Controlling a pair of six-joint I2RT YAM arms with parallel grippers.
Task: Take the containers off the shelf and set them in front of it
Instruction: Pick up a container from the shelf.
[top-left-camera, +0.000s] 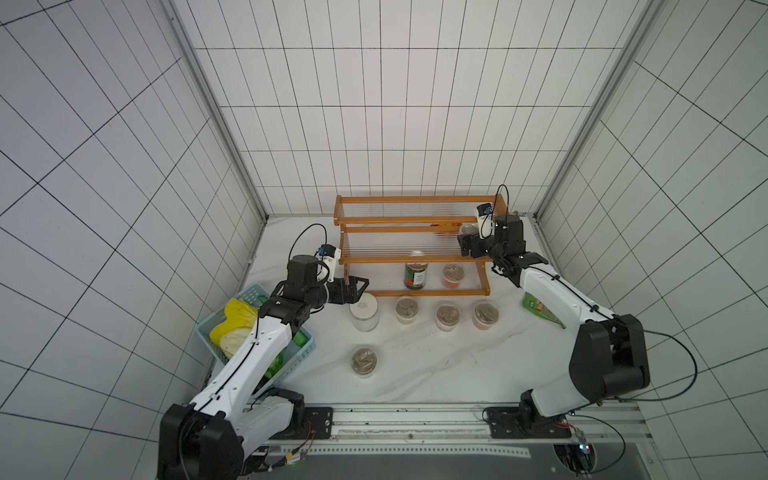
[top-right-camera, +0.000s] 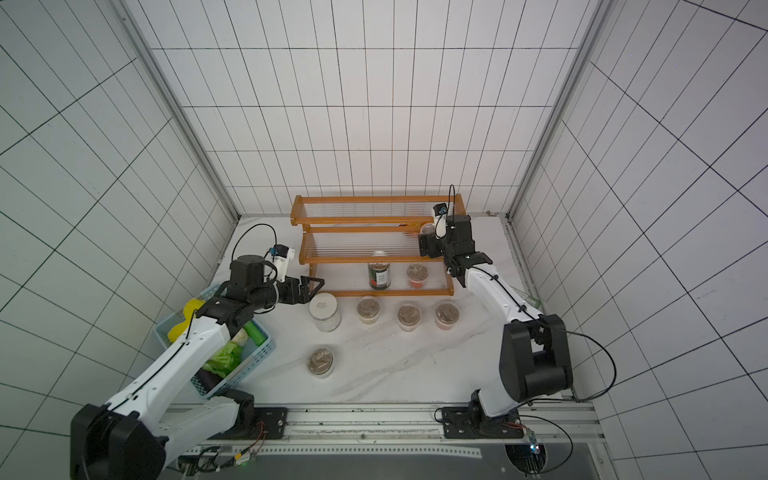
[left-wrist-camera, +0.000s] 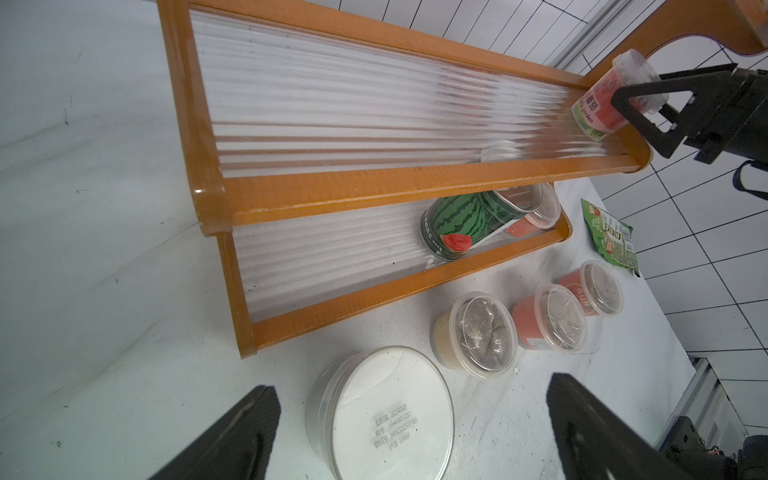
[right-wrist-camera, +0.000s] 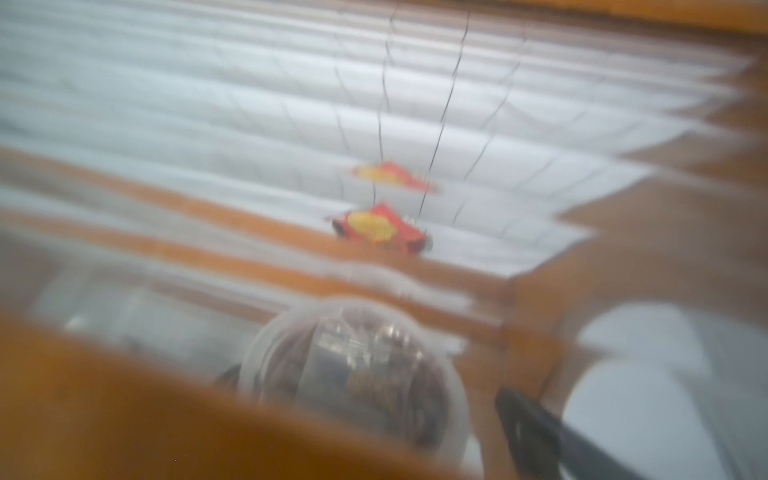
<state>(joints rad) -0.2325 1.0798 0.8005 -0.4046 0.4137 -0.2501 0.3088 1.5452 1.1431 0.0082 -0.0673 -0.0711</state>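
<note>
Clock = table from above, 12 at the far wall.
- 8 o'clock: basket (top-left-camera: 248, 292), light blue plastic lattice holding yellow and green veg, partly under the left arm.
- left gripper (top-left-camera: 360, 289): jaws at full spread and empty, near white-lidded jar (top-left-camera: 364, 311) without touching it. The jar has a clear round wall and a flat lid. The lid print shows only in the left wrist view.
- lone cup (top-left-camera: 363, 361): 6 o'clock of the jar, well apart.
- 12 o'clock: shelf (top-left-camera: 409, 259), orange-brown wood, three steps, ribbed clear rods.
- On the table along its front rail: yellow-band cup (top-left-camera: 407, 311), middle cup (top-left-camera: 448, 316), right cup (top-left-camera: 485, 314). The last two have red bands.
- Bottom tier: tin can (top-left-camera: 415, 275), upright, its watermelon print visible only from the left wrist. low-tier cup (top-left-camera: 453, 275) sits at its 3 o'clock.
- Middle tier, right end: red-label cup (left-wrist-camera: 602, 104). right gripper (top-left-camera: 466, 236) straddles it with jaws spread. The blurred right wrist view shows a gap beside one finger, so no grip. That view also shows a red-yellow scrap (right-wrist-camera: 382, 226) through the rods.
- 3 o'clock: snack packet (top-left-camera: 540, 309), flat and green.
</note>
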